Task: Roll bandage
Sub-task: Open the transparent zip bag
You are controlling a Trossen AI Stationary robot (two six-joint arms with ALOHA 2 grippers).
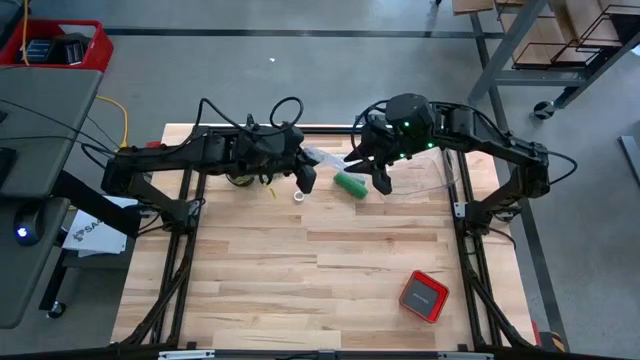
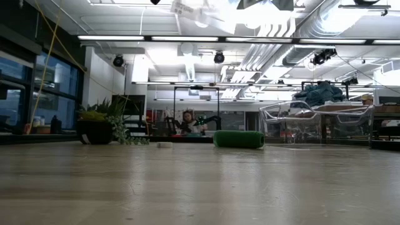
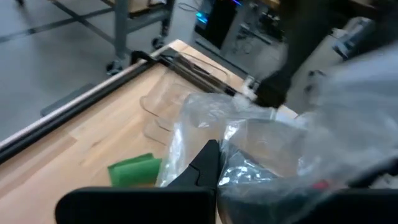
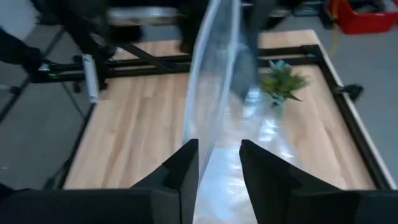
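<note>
The bandage is a small green roll lying on its side on the wooden table, between my two grippers; it also shows in the low view and the left wrist view. A crinkly clear plastic bag hangs in the air above it. My left gripper is shut on the bag. My right gripper is open, its fingers standing on either side of the bag's other end; whether they touch it I cannot tell. My left gripper holds the clear bag by one end, up off the table. One finger shows against the plastic; the bag itself hides the other finger and the exact place of contact. The bag bunches in crinkled folds over the gripper.
A small white tape ring lies on the table near my left gripper. A green plant stands under the left arm. Clear plastic packaging lies at the far right, and a red box at the near right.
</note>
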